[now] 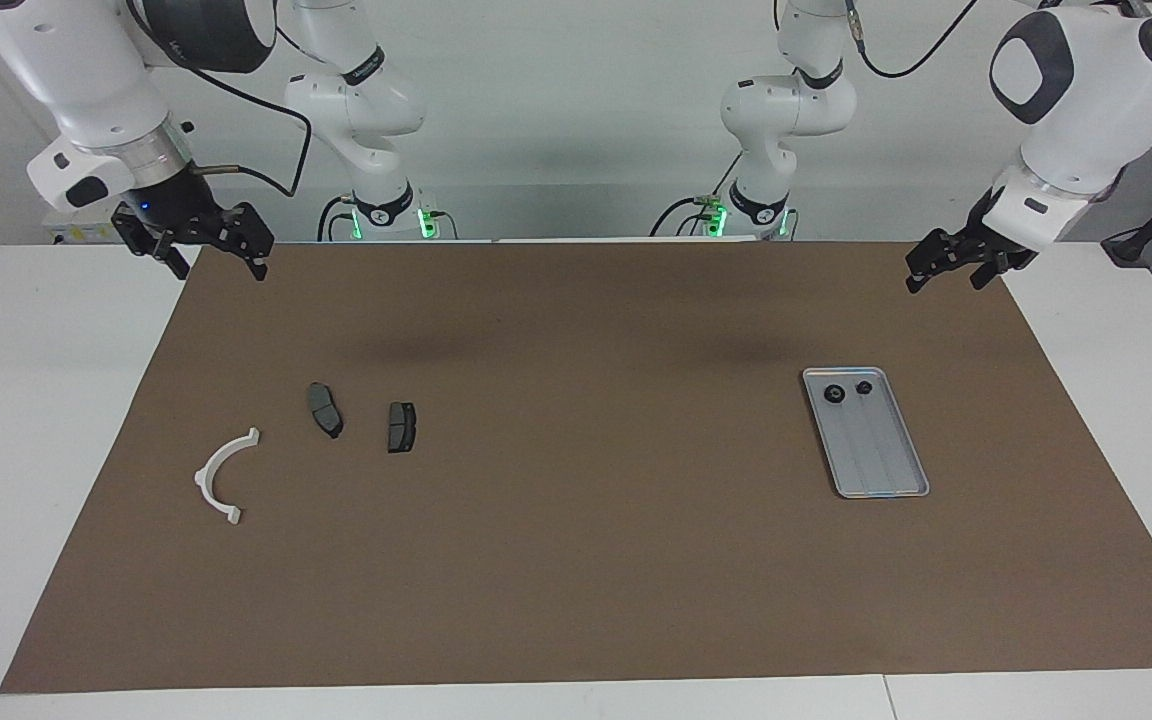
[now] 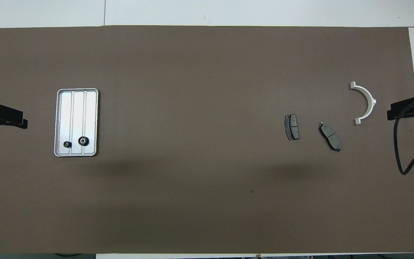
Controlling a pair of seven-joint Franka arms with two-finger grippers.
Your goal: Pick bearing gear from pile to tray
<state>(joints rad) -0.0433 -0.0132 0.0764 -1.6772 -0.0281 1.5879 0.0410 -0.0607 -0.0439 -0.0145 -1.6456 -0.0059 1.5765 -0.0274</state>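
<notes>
While both end effectors hang open and empty, two gears (image 2: 75, 142) in tray (image 2: 77, 94) (teeth visible only from overhead), pile (image 1: 311, 441) apart.

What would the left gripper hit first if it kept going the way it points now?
Probably the bare brown mat. The left gripper hangs open over the mat's left side, pointing down and slightly inward; the tray looks clear of that line, though depth is uncertain.

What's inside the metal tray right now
Two small black gears lie in the tray, at its end nearer the robots. The rest is bare; nothing covers it.
</notes>
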